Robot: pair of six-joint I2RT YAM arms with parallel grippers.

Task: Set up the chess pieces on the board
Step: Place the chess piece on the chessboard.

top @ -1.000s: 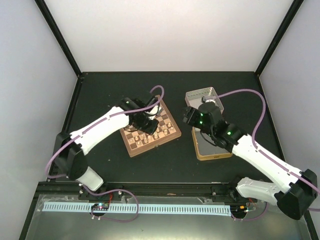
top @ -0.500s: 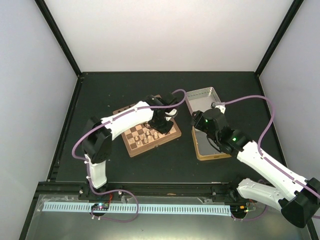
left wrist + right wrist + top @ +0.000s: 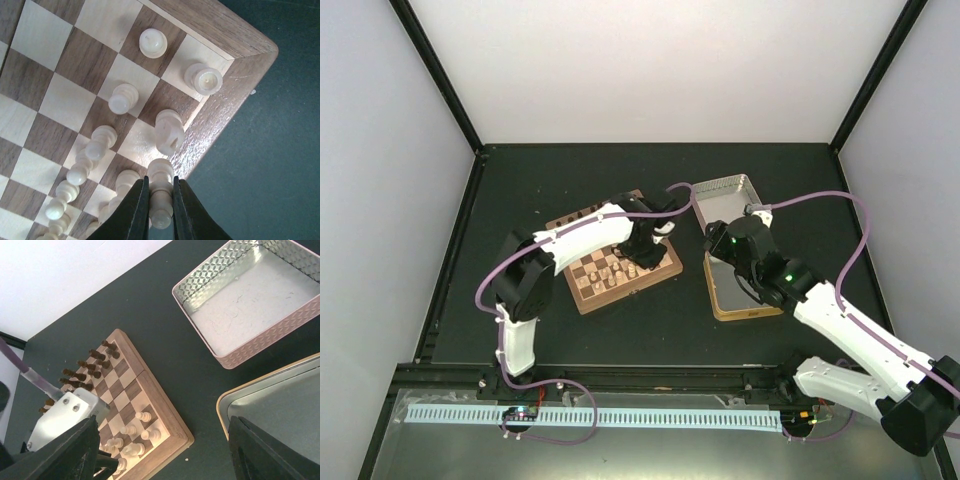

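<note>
Your board [image 3: 592, 292] lies under the left arm, and the pale pieces [image 3: 123, 97] crowd its corner rows. The left gripper [image 3: 161, 182] is at the border row beside the knight [image 3: 169, 131], fingers pinched tight on one pale piece [image 3: 160, 171]; you can't tell whether it touches its square. The right gripper [image 3: 162, 440] hangs over the gold tin [image 3: 748, 308], fingers spread wide, holding nothing.

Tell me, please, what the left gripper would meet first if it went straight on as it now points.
Probably the board, at the edge square under the pale piece the left gripper is shut on; that piece would touch down first. The knight stands close beyond; depth is unclear.
</note>
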